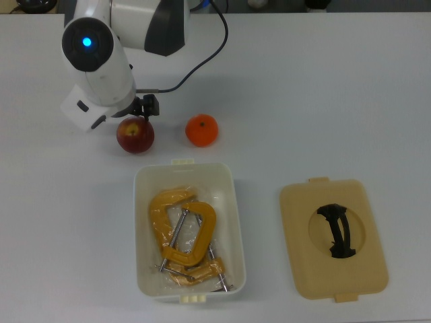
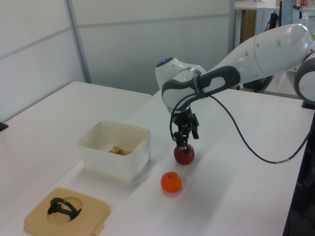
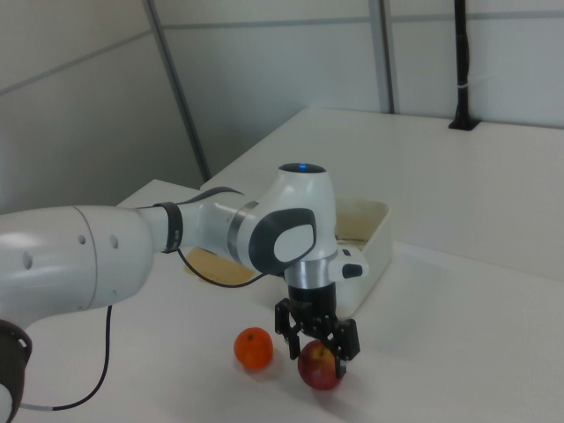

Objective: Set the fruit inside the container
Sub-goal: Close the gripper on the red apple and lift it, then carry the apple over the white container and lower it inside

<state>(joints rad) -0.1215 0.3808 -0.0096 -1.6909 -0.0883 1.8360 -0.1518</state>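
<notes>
My end effector (image 3: 318, 351) is down at the dark red fruit (image 1: 135, 135), its 2 fingers spread open and straddling the fruit's upper part; in the right view 1 finger shows on each side of it, and I cannot tell whether either touches the skin. Nothing is gripped. In the top view my wrist covers the fruit's 11 o'clock edge, and the fruit sits at 5 o'clock from the blue light on my arm. The orange fruit (image 1: 202, 130) lies on the white worktop (image 1: 323, 101) at 3 o'clock from the red one, near but apart from it. The container (image 1: 187, 173) stands at 5 o'clock from the red fruit in the top view, close to both fruits, with 2 yellow-orange C-clamps (image 1: 182, 232) lying inside. The tan lid (image 1: 333, 239) with its black handle (image 1: 339, 230) rests flat at 3 o'clock from the container, apart from it
</notes>
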